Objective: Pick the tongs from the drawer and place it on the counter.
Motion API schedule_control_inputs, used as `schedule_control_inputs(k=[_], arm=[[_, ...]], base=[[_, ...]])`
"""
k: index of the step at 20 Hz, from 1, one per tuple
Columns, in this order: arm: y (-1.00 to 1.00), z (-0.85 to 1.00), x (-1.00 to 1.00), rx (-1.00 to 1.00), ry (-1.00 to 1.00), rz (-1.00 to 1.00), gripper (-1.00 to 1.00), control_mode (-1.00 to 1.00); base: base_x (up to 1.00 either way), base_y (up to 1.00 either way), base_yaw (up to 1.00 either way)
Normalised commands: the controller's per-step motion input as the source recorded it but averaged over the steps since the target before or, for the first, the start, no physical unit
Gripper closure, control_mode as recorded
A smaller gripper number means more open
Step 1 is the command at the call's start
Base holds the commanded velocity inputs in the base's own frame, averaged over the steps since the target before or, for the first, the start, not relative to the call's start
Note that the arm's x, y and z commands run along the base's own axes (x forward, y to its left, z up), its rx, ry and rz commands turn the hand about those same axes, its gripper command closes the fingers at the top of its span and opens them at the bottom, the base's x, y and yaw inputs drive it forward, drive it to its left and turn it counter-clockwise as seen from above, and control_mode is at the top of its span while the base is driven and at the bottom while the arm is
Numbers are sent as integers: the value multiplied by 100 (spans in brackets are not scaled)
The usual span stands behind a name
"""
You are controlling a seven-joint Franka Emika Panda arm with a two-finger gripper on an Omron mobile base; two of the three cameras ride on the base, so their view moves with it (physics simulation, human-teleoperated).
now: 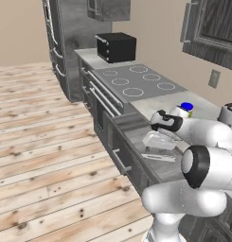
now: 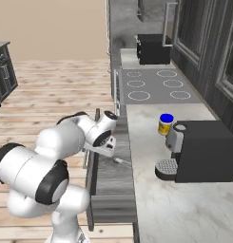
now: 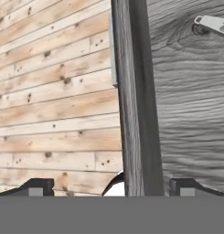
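I see the worktop [image 2: 184, 204] filling the lower right of the right base frame, the drawer [image 2: 111, 182] pulled open beside it at centre. My tool [image 3: 111, 186] hovers spread over the drawer's front edge; the tongs [image 3: 215, 23] lie inside, upper right of the hand frame

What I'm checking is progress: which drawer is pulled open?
The wide woodgrain drawer under the marbled counter, holding the tongs; the stove-front drawers sit shut.
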Motion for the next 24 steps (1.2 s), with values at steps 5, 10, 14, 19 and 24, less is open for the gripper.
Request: schedule_control_inputs(k=[5, 10, 14, 19, 24], arm=[[6, -94, 64, 0, 8, 0, -100, -100], [1, -81, 58, 0, 6, 0, -100, -100], [3, -77, 37, 3, 4, 0, -100, -100], [68, -50, 5, 11, 0, 12, -100, -100], [100, -15, 0, 0, 0, 24, -100, -100]], base=[[0, 0, 0], [0, 0, 0], [0, 0, 0], [0, 0, 0], [0, 0, 0]])
